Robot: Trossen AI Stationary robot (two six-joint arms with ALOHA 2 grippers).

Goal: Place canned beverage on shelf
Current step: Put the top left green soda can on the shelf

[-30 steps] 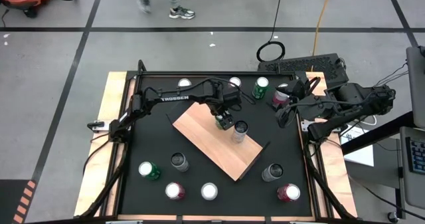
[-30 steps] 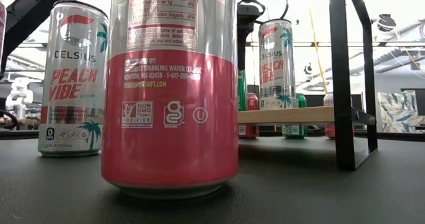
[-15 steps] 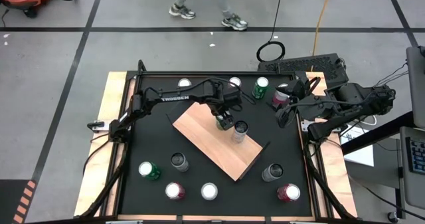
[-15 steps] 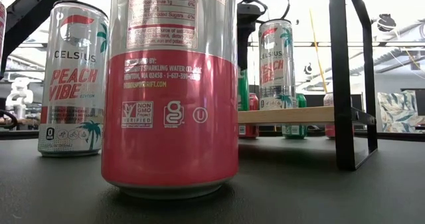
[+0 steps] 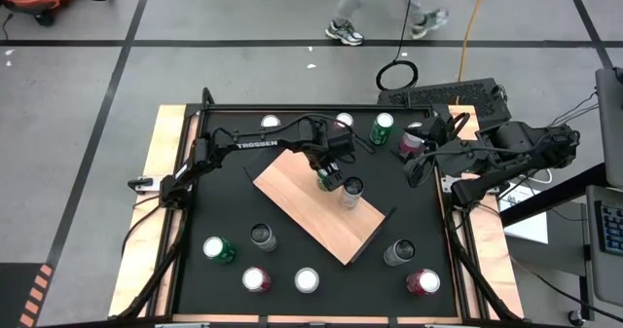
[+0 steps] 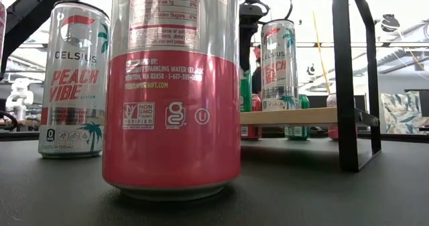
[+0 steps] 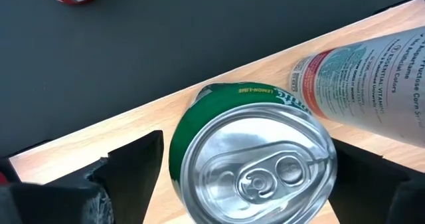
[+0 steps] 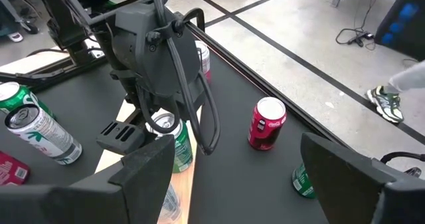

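The left tool point(image 5: 330, 179) has spread its fingers over the last second and now stands wide, with a visible gap on either side of the green can point(image 7: 252, 164) in the left wrist view; nothing is gripped. That widening reads as a release: the green can stands upright on the shelf point(image 5: 292, 197), so the placing of this can appears complete and what remains, in my judgement, is a clear withdrawal upward without brushing it. The green can sits between the spread fingers point(image 7: 129, 164), directly below the wrist camera, its lid facing up. Just beside it on the same board stands a white can point(image 5: 351, 189), close enough that a sideways retreat could knock it. The shelf itself lies at an angle in the middle of the desk point(image 5: 224, 211), with several other cans standing on the black surface around it. The right tool point(image 5: 416, 167) waits over the far right part of the desk, well apart from the shelf, fingers parted and empty. A person point(image 5: 375, 2) walks on the floor beyond the desk.
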